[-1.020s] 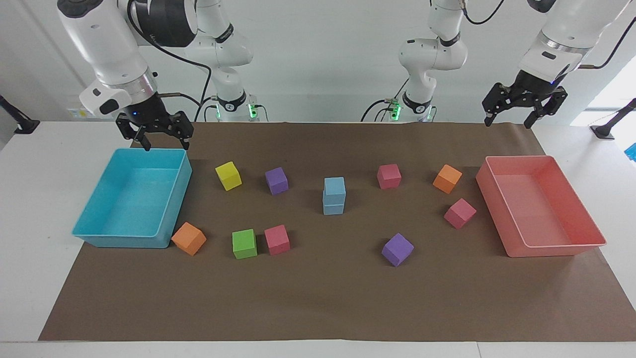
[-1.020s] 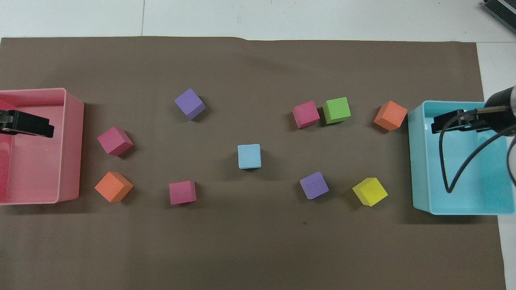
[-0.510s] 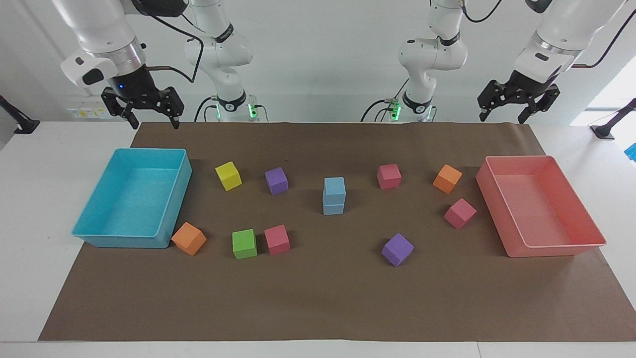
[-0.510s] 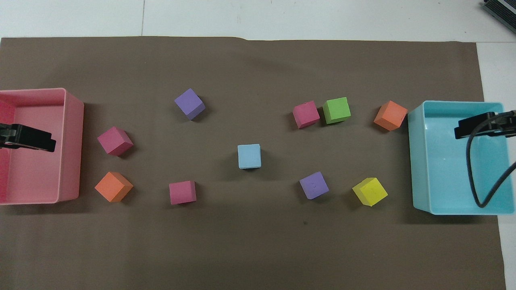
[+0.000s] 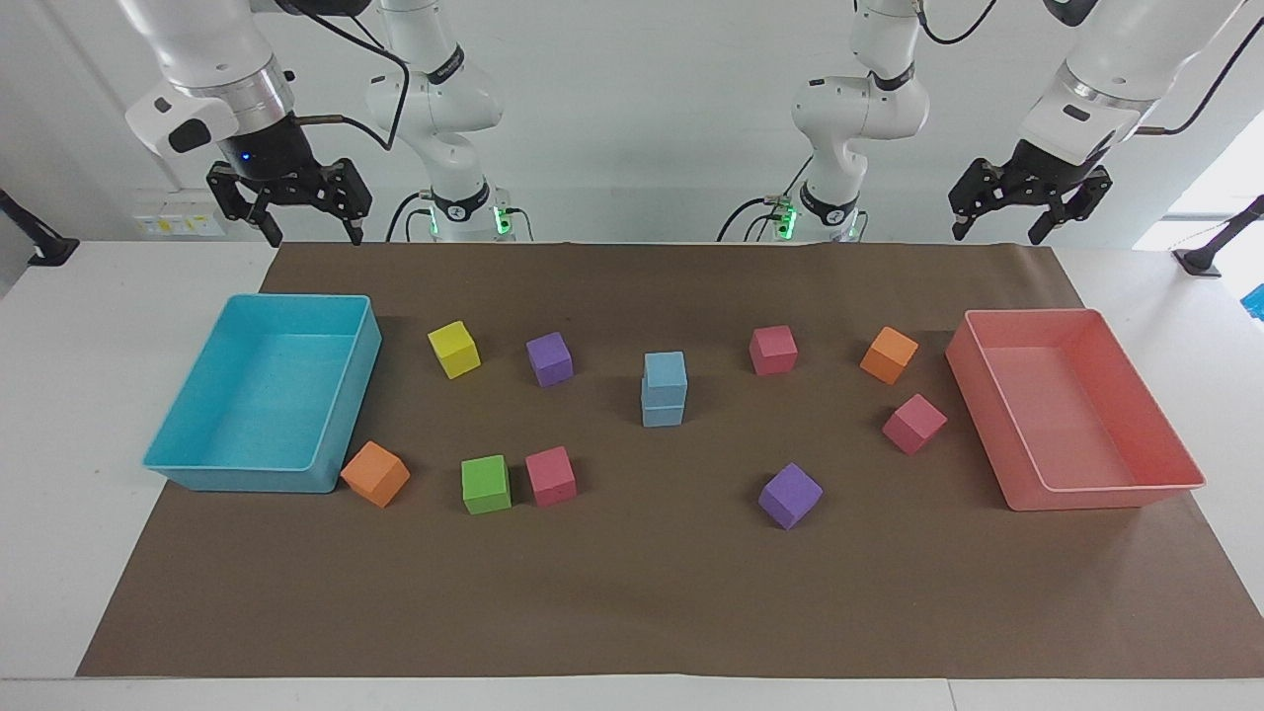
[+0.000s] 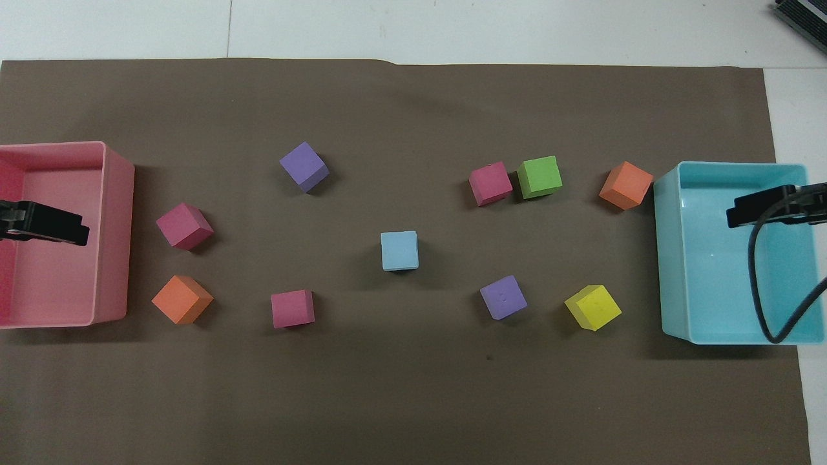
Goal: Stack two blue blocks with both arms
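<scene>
both tools have risen; two blue blocks (image 5: 665,388) stacked, three pink cubes (image 5: 772,350).

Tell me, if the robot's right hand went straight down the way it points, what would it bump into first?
Probably the blue tray. The right hand hangs open, pointing down; from above it sits over the tray's inside. From the front it looks closer to the tray's near rim, so depth is uncertain.

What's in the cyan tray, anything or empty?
Empty. The cyan tray shows only its bare floor in both views. The orange cube lies outside it, beside a corner. In the overhead view the right pincer overlaps it.
</scene>
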`<state>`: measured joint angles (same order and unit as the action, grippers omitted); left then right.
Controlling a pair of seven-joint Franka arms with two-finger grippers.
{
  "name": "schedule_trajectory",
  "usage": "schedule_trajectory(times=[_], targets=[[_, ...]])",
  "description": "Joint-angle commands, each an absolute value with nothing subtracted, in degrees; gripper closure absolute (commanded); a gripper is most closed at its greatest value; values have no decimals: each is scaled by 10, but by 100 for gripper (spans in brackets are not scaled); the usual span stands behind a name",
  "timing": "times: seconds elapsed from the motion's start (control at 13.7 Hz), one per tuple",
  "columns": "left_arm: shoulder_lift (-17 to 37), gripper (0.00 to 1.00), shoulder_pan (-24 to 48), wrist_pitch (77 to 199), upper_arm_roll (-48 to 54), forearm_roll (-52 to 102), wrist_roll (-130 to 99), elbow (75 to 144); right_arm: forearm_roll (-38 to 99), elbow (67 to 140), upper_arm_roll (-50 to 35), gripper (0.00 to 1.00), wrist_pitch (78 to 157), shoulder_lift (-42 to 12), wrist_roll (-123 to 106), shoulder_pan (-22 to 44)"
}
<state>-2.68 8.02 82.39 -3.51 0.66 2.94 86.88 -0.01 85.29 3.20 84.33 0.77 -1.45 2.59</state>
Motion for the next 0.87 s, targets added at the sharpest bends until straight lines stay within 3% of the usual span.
schedule_trajectory(times=[0.0, 0.29, 0.8], targets=[[-43, 0, 73, 824, -32, 4, 31, 887, 9, 854, 30, 0, 831, 16, 1, 20], [-43, 0, 73, 825, -32, 4, 31, 887, 9, 904, 30, 0, 838, 47, -1, 14], [-42, 0, 73, 828, -32, 4, 29, 886, 6, 899, 30, 0, 840, 43, -1, 11]])
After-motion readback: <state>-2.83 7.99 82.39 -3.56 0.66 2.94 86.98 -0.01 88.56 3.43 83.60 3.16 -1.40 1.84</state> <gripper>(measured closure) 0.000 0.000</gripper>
